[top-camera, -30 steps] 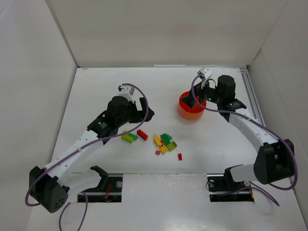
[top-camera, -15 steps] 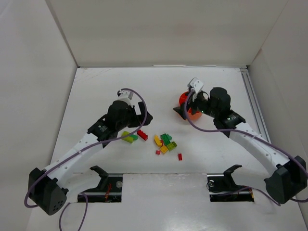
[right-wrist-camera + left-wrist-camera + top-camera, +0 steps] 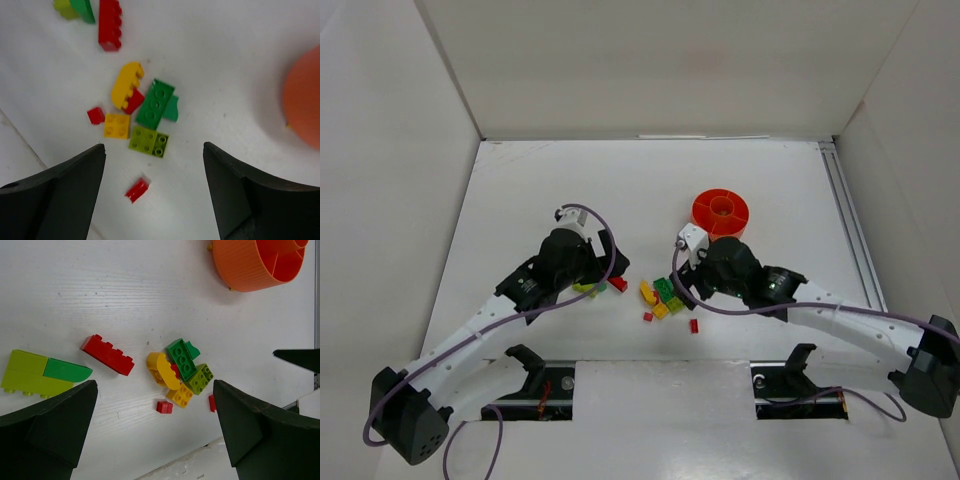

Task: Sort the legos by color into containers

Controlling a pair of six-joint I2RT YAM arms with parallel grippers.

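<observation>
Sorting looks barely begun. The bricks (image 3: 665, 295) lie loose in a heap close to the middle of the bench's (image 3: 540, 190) near edge. The orange dish (image 3: 240, 267) stands apart from them, further back and to the right. I think its middle compartment holds something small, though only part of it shows clearly.

This is the reach for another pick. The right pincer (image 3: 153, 146) hangs over the heap with its jaws spread and nothing between them, a lime brick (image 3: 148, 141) and a green brick (image 3: 155, 104) right beneath. The left pincer (image 3: 155, 385) is released too, jaws wide apart, above the stretch between a long red brick (image 3: 107, 354) and the heap.

Next, I'd say, one pincer must drop straight down, straddle a single brick clear of its neighbours, and pinch it.

The left arm (image 3: 470, 325) stretches in from the near left corner, wrist bent down. The right arm (image 3: 840, 318) lies low across from the near right corner.
</observation>
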